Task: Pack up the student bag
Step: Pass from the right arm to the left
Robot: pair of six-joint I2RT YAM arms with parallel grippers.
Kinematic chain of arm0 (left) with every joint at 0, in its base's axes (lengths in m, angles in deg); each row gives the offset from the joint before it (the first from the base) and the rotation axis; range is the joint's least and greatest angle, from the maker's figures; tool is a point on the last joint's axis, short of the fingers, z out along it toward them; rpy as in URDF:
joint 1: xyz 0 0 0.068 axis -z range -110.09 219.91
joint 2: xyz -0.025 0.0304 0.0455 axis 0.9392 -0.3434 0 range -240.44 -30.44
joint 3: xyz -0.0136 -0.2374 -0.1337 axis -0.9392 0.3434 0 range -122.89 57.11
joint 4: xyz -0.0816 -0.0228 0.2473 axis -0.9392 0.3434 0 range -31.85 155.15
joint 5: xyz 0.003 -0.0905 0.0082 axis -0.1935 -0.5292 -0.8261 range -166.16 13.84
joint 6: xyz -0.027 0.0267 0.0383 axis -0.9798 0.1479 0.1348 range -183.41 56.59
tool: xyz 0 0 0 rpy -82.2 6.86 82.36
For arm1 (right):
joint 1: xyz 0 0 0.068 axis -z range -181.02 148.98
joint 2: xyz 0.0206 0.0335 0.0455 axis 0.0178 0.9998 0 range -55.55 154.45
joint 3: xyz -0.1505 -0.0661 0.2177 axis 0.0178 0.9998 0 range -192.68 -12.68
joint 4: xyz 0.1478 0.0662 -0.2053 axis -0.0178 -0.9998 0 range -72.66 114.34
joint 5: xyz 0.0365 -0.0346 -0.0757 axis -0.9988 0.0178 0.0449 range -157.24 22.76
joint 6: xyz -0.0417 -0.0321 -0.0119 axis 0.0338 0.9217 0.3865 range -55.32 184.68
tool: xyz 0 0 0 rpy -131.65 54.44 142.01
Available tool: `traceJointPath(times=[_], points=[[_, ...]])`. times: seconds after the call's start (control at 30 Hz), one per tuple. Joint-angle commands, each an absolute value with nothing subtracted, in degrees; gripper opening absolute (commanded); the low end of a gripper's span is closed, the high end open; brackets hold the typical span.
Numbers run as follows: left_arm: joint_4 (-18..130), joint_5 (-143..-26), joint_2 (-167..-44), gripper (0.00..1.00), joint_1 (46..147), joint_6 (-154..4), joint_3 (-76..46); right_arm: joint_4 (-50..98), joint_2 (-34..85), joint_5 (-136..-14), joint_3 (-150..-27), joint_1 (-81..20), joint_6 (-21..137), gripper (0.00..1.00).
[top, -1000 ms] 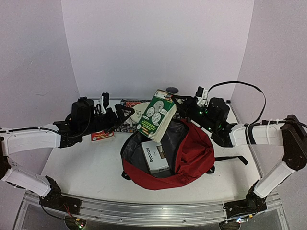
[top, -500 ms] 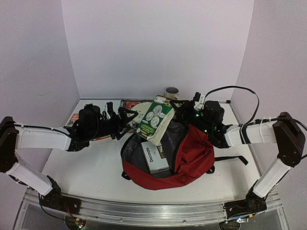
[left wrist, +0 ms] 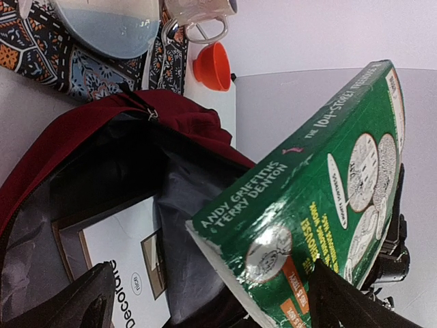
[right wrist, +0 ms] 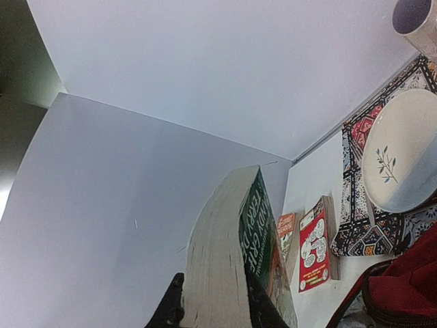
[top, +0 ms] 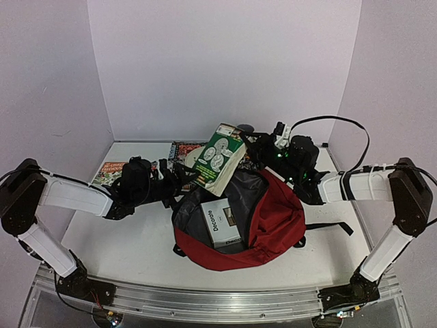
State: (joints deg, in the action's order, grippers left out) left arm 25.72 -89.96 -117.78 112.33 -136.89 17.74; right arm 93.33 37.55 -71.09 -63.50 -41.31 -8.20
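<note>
Top external: book (top: 220,158) over bag (top: 273,222).
Right gripper (top: 251,154) is clamping the book, holding it tilted above the open bag's far rim; bag is lying on the table (top: 130,242), box (top: 222,224) inside; left gripper (top: 181,179) is hovering, jaws apart, beside the bag's left rim.

Pale lilac walls (top: 225,61) — white table (top: 130,239)

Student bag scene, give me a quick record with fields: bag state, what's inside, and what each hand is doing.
bag: student bag, open, lying on the table
inside: white box on the grey lining
right hand: shut on green book, held tilted over the bag's opening
left hand: open, empty, beside the bag's left rim
</note>
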Motion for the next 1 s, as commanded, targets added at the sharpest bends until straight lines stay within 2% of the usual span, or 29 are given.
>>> traceJointPath(times=[0.0, 0.3, 0.67, 0.77, 0.97], points=[[15.0, -93.1, -118.4, 0.99, 112.0, -138.0, 17.8, 127.5, 38.3, -72.2, -66.3, -41.3, -11.1, 0.0], [3.3, -96.2, -124.4, 0.99, 112.0, -143.7, 17.3, 129.3, 39.5, -73.5, -68.0, -41.3, -12.4, 0.0], [0.5, -95.4, -127.0, 0.97, 112.0, -146.6, 17.9, 129.5, 39.3, -74.4, -69.0, -41.4, -12.3, 0.0], [-2.3, -95.0, -126.5, 0.9, 112.0, -147.0, 18.2, 129.6, 39.4, -74.4, -68.4, -41.5, -12.5, 0.0], [-8.5, -93.3, -124.4, 0.65, 112.0, -147.7, 20.8, 129.5, 39.4, -74.3, -65.8, -41.7, -12.4, 0.0]])
